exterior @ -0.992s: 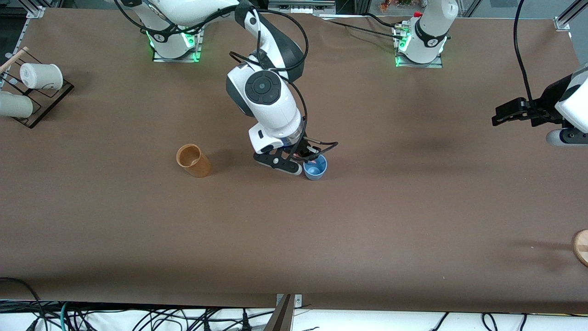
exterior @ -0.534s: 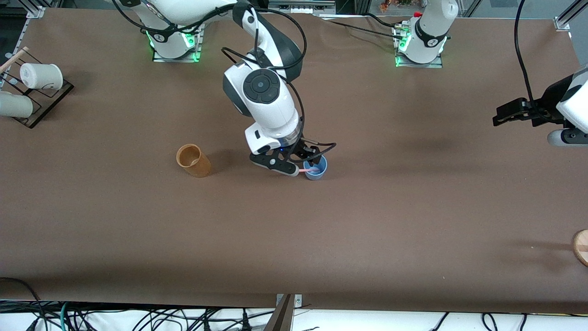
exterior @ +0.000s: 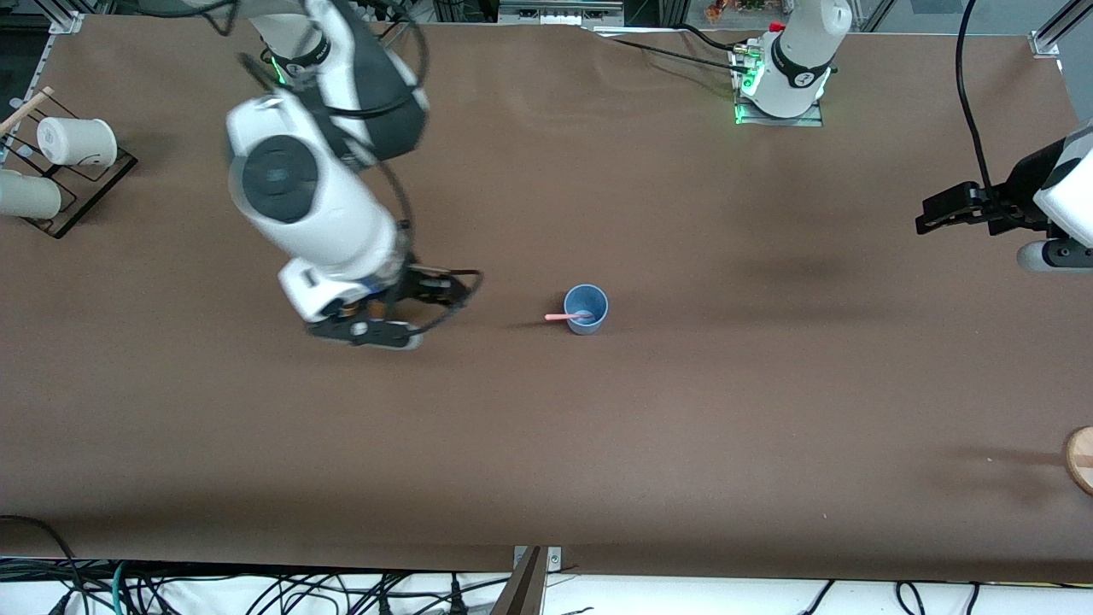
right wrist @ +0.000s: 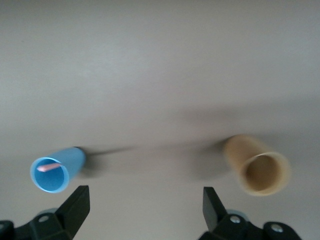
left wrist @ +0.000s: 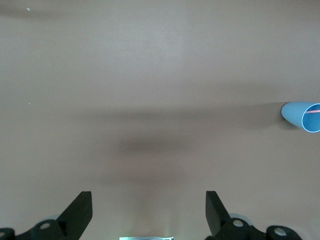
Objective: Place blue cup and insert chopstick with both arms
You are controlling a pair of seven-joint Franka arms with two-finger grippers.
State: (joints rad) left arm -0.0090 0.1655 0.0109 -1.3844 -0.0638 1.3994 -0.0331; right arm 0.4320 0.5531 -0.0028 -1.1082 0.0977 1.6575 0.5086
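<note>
Wooden disc [exterior: 1081, 459] at table [exterior: 546, 444] edge, nearest the front cam, toward left arm's end.

Blue cup [exterior: 586, 309] upright mid-table, nothing gripping it. Chopstick [exterior: 567, 318] in cup, leaning on the rim, free end sticking out toward right arm's end; pink tip seen inside cup in right wrist view [right wrist: 48, 168].

Right gripper [exterior: 380, 320] in the air, over the brown cup [right wrist: 258, 166], w/ fingers [right wrist: 75, 207] spread, empty. Well apart from blue cup.

Left gripper [exterior: 939, 212] waits above table at left arm's end, fingers [left wrist: 80, 210] apart, empty.

White cups [exterior: 75, 141] on rack [exterior: 81, 192] at right arm's end, farthest from cam.
</note>
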